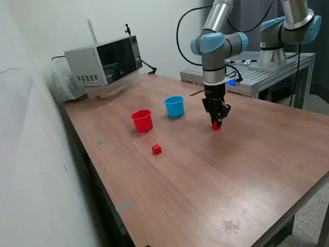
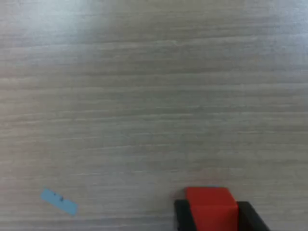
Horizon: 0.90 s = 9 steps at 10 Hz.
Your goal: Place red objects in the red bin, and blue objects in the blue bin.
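Gripper: we see the gripper (image 1: 216,121) pointing straight down over the table, its black fingers (image 2: 182,215) closed on either side of a red cube; in the wrist view the fingers flank the cube tightly
Held cube: the gripped red cube (image 2: 211,208) sits between the fingertips, just at or barely above the tabletop; we cannot tell from either view whether it touches the wood
Blue cup: the light blue cup (image 1: 174,106) stands upright, near the gripper on the exterior view's left; apart from it
Red cup: the red cup (image 1: 142,121) stands upright just in front of the blue cup, further to the exterior view's left; the two cups are near each other but not touching
Loose cube: a second red cube (image 1: 157,149) lies alone on the table, in front of the red cup; well apart from the gripper
Table: the wooden table (image 1: 216,175) carries a small blue tape scrap (image 2: 58,201) near the held cube
Microwave: a white microwave (image 1: 105,62) sits at the far corner, well behind the cups
Blue cubes: we see none outside the cups; the cup interiors are hidden from us
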{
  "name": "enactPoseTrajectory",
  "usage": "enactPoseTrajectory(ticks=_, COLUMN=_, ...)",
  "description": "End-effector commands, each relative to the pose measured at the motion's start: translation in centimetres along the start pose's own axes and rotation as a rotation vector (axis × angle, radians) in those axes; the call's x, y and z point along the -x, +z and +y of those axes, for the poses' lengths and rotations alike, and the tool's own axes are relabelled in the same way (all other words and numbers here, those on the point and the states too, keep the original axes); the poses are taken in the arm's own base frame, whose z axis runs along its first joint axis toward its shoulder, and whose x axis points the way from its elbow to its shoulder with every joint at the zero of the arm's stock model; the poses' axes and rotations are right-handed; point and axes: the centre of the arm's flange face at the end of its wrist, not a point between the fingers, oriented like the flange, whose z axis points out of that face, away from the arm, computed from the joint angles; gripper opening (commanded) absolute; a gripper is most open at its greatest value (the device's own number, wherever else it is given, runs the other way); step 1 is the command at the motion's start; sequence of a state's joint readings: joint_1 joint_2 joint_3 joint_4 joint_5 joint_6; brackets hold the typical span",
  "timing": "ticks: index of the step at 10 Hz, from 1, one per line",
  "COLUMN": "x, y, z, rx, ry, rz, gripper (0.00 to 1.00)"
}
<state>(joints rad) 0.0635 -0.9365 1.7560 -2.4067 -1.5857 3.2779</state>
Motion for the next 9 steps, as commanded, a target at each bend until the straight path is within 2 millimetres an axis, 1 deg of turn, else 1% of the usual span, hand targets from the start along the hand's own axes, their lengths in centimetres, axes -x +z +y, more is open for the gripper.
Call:
enactPoseTrajectory(ticks=1, x=0.0, y=-4.5, z=0.0, rx=0.052, ry=-0.006, rz=0.007, gripper=0.00)
enactPoseTrajectory(ticks=3, x=0.3, y=-10.8, z=-0.9, rx=0.083, ry=-0.035, rz=0.009, gripper=0.00)
enactPoseTrajectory(ticks=4, x=0.2, y=-14.1, z=-0.6, rx=0.121, ry=-0.048, rz=0.013, gripper=0.00)
enactPoseTrajectory(ticks=5, x=0.2, y=-16.8, z=0.4, rx=0.130, ry=-0.046, rz=0.014, gripper=0.00)
enactPoseTrajectory(ticks=6, x=0.1, y=-19.1, z=2.0, rx=0.156, ry=-0.044, rz=0.017, gripper=0.00)
enactPoseTrajectory(ticks=7, x=-0.1, y=-20.9, z=4.1, rx=0.201, ry=-0.042, rz=0.022, gripper=0.00)
enactPoseTrajectory(ticks=8, x=-0.2, y=-21.3, z=6.7, rx=0.223, ry=-0.037, rz=0.021, gripper=0.00)
enactPoseTrajectory(ticks=9, x=0.1, y=-19.9, z=10.3, rx=0.224, ry=-0.016, rz=0.012, gripper=0.00)
